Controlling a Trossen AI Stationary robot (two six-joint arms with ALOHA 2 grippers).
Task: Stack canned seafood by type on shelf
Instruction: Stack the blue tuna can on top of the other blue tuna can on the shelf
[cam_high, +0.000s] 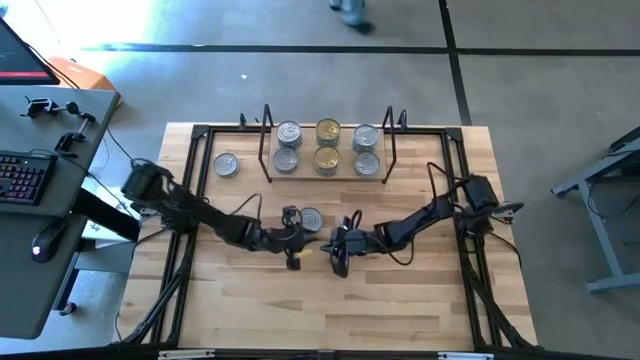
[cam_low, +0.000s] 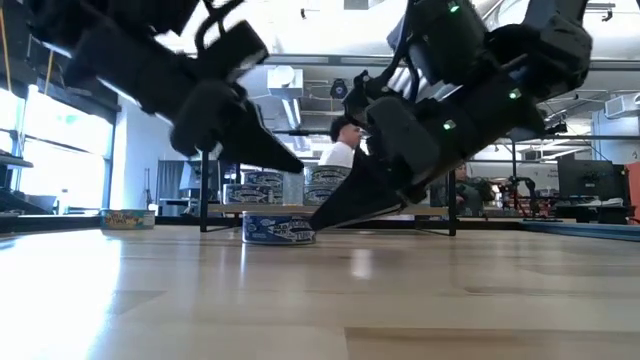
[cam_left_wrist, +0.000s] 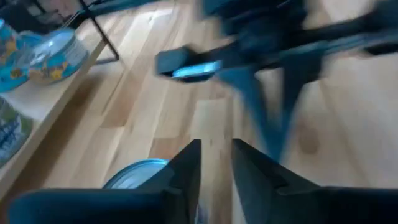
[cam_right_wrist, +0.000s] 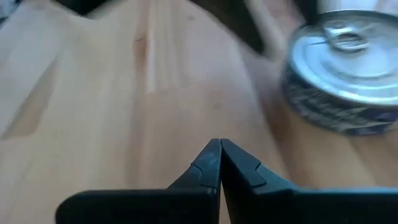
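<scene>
The shelf (cam_high: 345, 176) stands at the table's far middle and bears several tins in three short rows: silver lids (cam_high: 288, 133) on the left and right, gold lids (cam_high: 327, 132) in the middle. One silver tin (cam_high: 226, 165) lies on the table left of the shelf. Another tin (cam_high: 310, 218) sits on the table in front of the shelf, also seen in the low view (cam_low: 279, 229). My left gripper (cam_left_wrist: 216, 163) hovers just near of this tin, open by a narrow gap with nothing in it. My right gripper (cam_right_wrist: 219, 149) is shut and empty, low over the table, with the tin (cam_right_wrist: 348, 68) ahead of it.
Black wire frames (cam_high: 390, 140) rise at both ends of the shelf. The two grippers (cam_high: 298, 243) (cam_high: 333, 247) point at each other close together at mid-table. Bare wood lies toward the near edge (cam_high: 330, 320). A desk with a keyboard (cam_high: 25, 180) stands left of the table.
</scene>
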